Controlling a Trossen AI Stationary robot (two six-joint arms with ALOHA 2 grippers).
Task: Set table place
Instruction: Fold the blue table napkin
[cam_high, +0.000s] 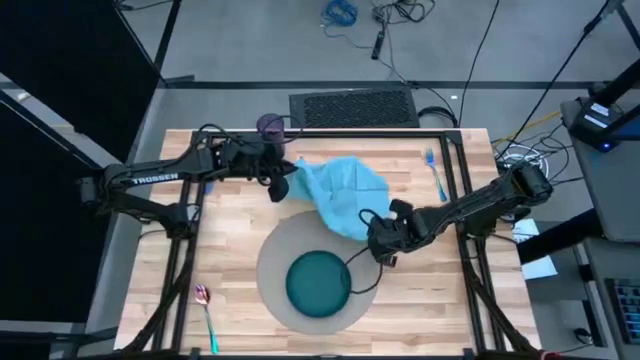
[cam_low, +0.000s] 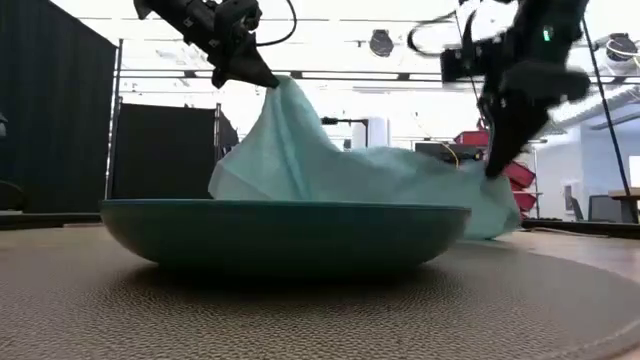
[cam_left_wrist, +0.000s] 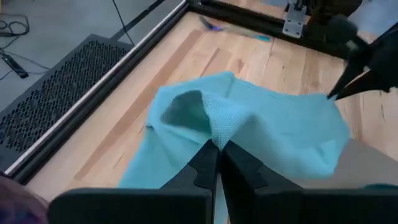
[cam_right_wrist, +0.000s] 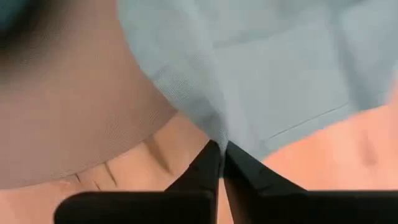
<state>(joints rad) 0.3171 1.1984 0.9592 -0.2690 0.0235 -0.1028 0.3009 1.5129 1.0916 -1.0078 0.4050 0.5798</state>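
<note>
A light blue napkin (cam_high: 340, 192) lies spread on the table's far middle, raised at two points. My left gripper (cam_high: 283, 183) is shut on its left corner; my right gripper (cam_high: 377, 240) is shut on its near right edge, beside the round grey mat (cam_high: 275, 262). A teal plate (cam_high: 318, 282) sits on the mat. A blue fork (cam_high: 434, 172) lies at the far right, a pink-bowled, green-handled spoon (cam_high: 206, 312) at the near left, and a purple cup (cam_high: 270, 127) stands at the far edge. No knife shows. My left gripper pinches a corner of the napkin (cam_left_wrist: 219, 134) between its two fingertips, coming from the table's left and slanting down. That corner is lifted into a peak (cam_low: 282, 88), and the cloth slopes down from it to the table. My right gripper pinches the napkin's near right edge (cam_right_wrist: 217, 138) between its fingertips, coming from the right and pointing down. The edge there is lifted off the table too, lower than the left peak, next to the mat.
A black metal frame (cam_high: 458, 170) runs along the table's sides and far edge. A perforated black panel (cam_high: 352, 106) lies beyond the far edge. Bare wood (cam_high: 440, 300) lies right of the mat.
</note>
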